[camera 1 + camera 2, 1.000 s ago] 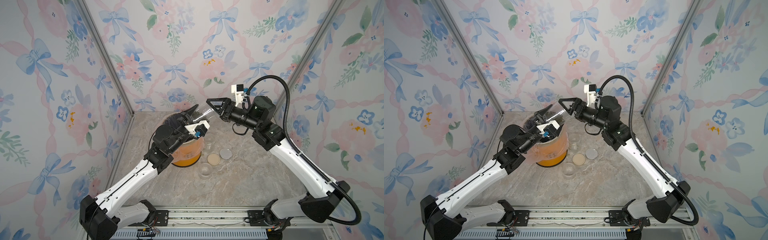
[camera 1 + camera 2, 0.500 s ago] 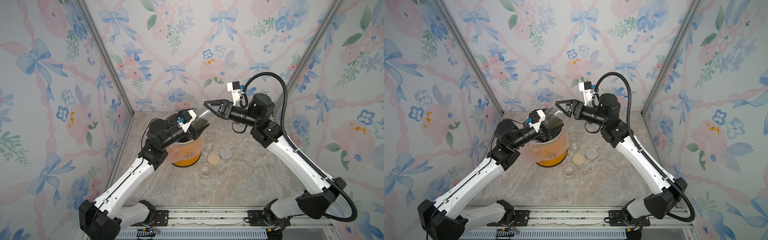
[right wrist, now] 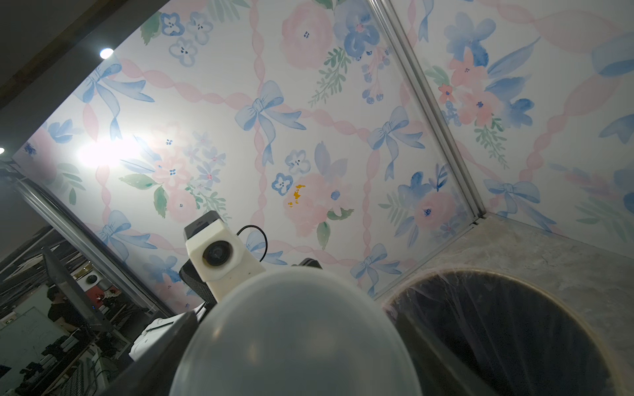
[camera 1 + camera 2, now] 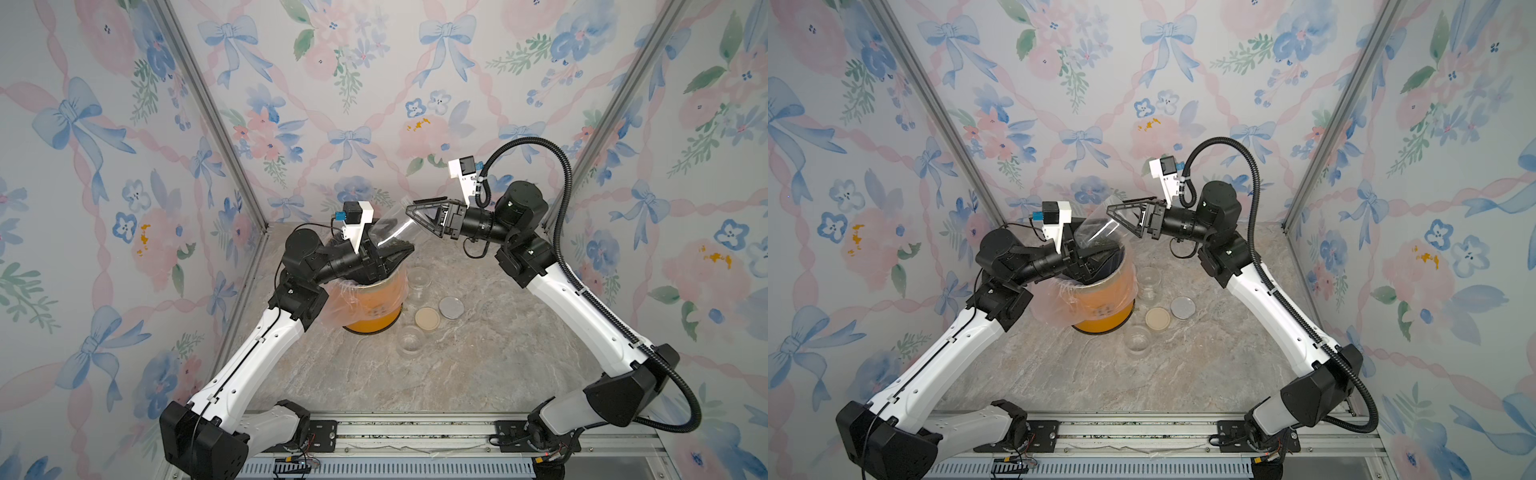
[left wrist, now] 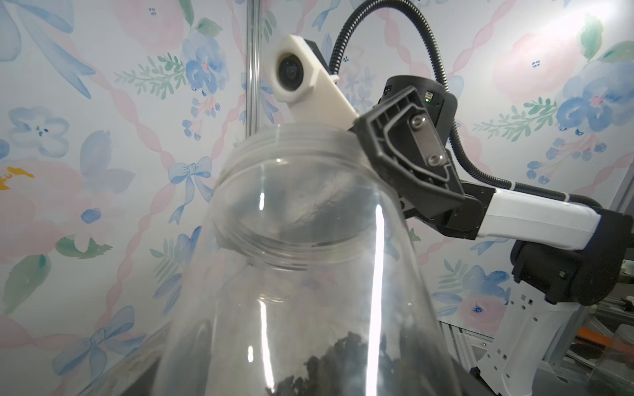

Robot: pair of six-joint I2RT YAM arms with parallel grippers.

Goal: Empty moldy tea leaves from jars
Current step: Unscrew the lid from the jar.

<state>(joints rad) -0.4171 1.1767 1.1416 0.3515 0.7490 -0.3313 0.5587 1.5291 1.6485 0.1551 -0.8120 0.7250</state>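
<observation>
1. Uncapping the third jar (image 4: 390, 228) is the step in hand, I judge. An empty jar (image 4: 419, 279) and a second empty jar (image 4: 410, 340) stand open on the desk (image 4: 415, 374), just right of the orange bin (image 4: 374, 303). A beige lid (image 4: 427, 318) and a silver lid (image 4: 451, 306) lie between them.
2. My left pincer (image 4: 390, 255), at the middle of the frame in both top views, is clamped on the jar's body. It holds the jar tilted above the bin, mouth raised toward the upper right of the frame. The tea leaves (image 4: 1100, 245) sit in its lower end.
3. My right pincer (image 4: 408, 206) is closed about the translucent grey lid (image 3: 295, 336) at the jar's mouth. Whether the lid is free of the threads I cannot tell.
4. The next move calls for drawing the lid straight off and clear. My left wrist then rolls the mouth down inside the bin's rim, so no crumbs fall on the desk.
5. The left wrist view alone shows the leaves as a dark heap low in the frame, and one finger of my right pincer against the jar's rim.
6. The right wrist view shows the lid's face and, at lower right, the bin's lined opening, but the lid hides the jar behind it.
7. Only the top views show the emptied jars and loose lids.
</observation>
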